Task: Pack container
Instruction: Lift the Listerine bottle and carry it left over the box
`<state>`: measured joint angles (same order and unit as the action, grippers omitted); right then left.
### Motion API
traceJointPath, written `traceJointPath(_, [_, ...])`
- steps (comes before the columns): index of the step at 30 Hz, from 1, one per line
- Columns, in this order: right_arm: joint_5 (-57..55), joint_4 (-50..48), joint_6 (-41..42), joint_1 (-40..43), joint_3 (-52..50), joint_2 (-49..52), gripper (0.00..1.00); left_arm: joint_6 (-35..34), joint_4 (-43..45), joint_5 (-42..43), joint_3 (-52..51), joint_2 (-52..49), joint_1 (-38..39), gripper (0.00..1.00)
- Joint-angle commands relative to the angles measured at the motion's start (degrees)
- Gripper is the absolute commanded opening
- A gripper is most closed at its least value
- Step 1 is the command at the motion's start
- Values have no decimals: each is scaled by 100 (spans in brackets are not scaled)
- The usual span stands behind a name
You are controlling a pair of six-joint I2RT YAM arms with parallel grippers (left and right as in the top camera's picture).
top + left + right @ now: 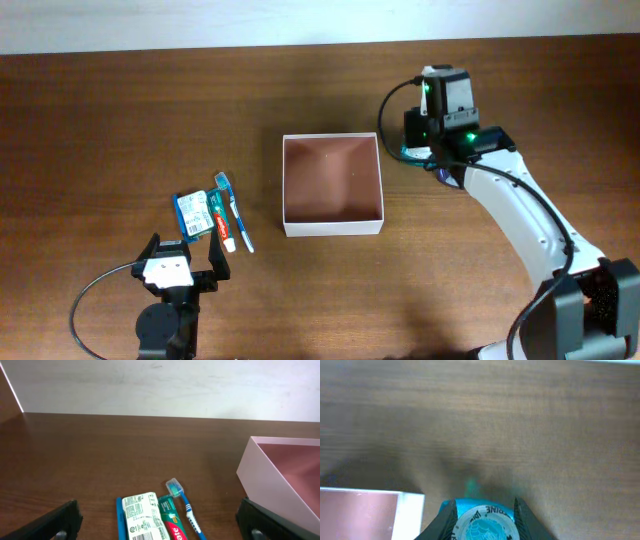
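Observation:
The container [333,227], a square white-walled box with a reddish-brown inside, sits open and empty at the table's middle. It also shows in the left wrist view [265,485] and the right wrist view [410,515]. My right gripper [428,152] is just right of the container's far right corner. In the right wrist view it [482,509] is shut on a teal bottle with a white printed cap [482,524]. My left gripper [183,245] is open and empty at the front left, just in front of the toiletries [162,527].
Left of the container lie a white-and-blue packet [192,213], a toothpaste tube [222,225] and a blue toothbrush [236,212], side by side. They show in the left wrist view: packet [142,515], tube [170,520], toothbrush [186,510]. A white wall runs along the table's far edge.

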<state>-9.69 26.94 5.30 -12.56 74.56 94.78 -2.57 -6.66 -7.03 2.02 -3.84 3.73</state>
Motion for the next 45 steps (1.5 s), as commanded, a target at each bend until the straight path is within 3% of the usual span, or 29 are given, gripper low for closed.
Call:
traceJointPath(1, [-330, 352, -79, -234, 935, -431, 26, 92, 0, 63, -28, 42, -26, 99])
traceJointPath(10, [-352, 1690, 15, -890, 2597, -476, 24, 92, 0, 63, -28, 42, -26, 99])
traceJointPath(24, [-389, 1921, 1025, -1609, 2610, 24, 23, 92, 0, 63, -28, 42, -26, 99])
traceJointPath(45, [-411, 1818, 1023, -1818, 2599, 1274, 22, 92, -2, 63, -28, 42, -26, 99])
